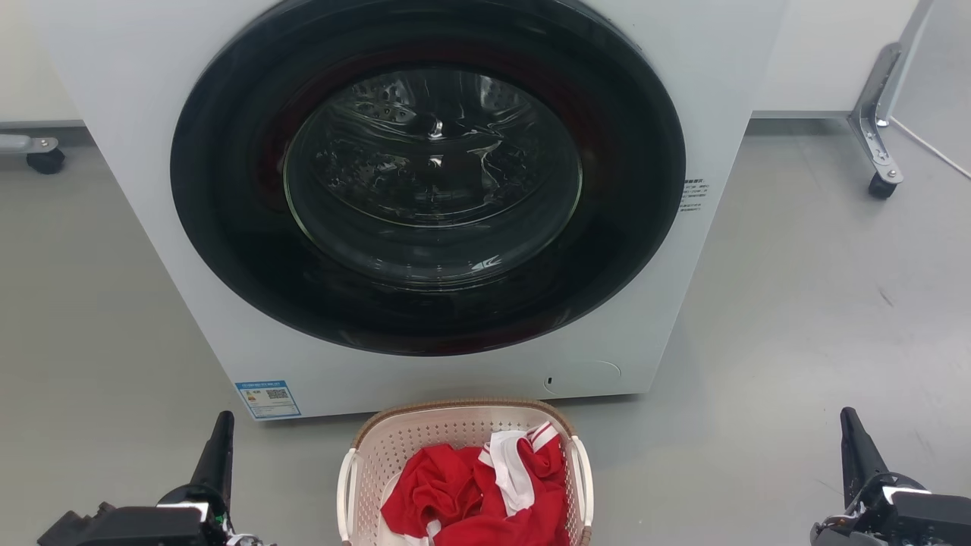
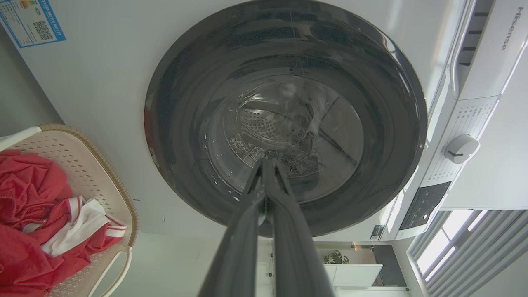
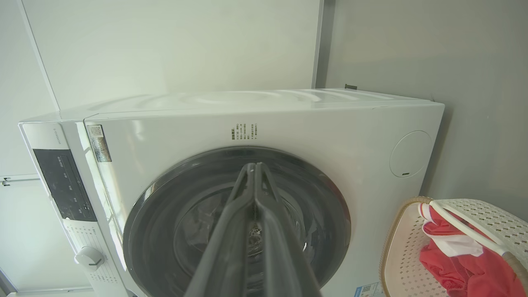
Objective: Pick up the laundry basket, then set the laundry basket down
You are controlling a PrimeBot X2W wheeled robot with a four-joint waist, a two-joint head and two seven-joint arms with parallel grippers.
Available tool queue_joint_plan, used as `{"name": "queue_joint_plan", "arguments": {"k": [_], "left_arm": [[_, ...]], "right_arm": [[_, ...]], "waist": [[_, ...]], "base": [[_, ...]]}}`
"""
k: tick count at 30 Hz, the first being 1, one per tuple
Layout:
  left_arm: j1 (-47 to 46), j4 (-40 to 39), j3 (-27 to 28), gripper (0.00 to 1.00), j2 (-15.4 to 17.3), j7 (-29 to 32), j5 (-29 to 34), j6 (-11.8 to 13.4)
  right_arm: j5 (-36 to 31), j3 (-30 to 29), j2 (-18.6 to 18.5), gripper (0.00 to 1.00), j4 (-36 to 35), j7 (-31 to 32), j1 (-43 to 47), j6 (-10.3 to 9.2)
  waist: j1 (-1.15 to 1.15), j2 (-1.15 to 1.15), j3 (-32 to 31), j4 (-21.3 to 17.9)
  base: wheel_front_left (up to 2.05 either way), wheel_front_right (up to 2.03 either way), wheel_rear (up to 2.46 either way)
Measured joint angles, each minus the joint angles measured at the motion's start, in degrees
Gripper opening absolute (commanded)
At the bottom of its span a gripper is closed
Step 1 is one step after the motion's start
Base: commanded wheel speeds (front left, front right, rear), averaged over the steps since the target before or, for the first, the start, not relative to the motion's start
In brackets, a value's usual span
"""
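Observation:
The laundry basket [image 1: 432, 432], cream-white and perforated with a brown woven-look rim and white loop handles, stands on the floor at the bottom centre of the head view, holding red and white clothes [image 1: 485, 489]. It also appears at the left edge of the left wrist view as the laundry basket [image 2: 88, 173] and at the lower right of the right wrist view as the laundry basket [image 3: 402, 247]. My left gripper [image 1: 221, 425] is shut, well left of the basket, holding nothing. My right gripper [image 1: 850, 421] is shut, far to the basket's right, also holding nothing. Tips of the left gripper [image 2: 266, 161] and right gripper [image 3: 252, 166] are far apart.
A white front-loading washing machine [image 1: 705, 114] with a closed dark round door [image 1: 428, 171] stands right behind the basket. Grey floor [image 1: 796, 318] spreads on both sides. A caster leg [image 1: 880, 152] stands at the back right and another caster [image 1: 45, 159] at the back left.

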Motion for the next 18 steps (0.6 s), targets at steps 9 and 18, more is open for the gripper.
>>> {"name": "queue_joint_plan", "arguments": {"k": [9, 18], "left_arm": [[0.0, 0.0, 0.0, 0.0, 0.0, 0.0, 0.0, 0.0], [1.99, 2.27, -0.25, 1.0, -0.57, -0.01, 0.01, 0.1]], "right_arm": [[0.0, 0.0, 0.0, 0.0, 0.0, 0.0, 0.0, 0.0], [-0.01, 0.31, 0.73, 1.0, 2.29, -0.02, 1.8, -0.22]], "waist": [[0.0, 0.0, 0.0, 0.0], [0.0, 0.0, 0.0, 0.0]], "base": [[0.0, 0.0, 0.0], [0.0, 0.0, 0.0]]}}
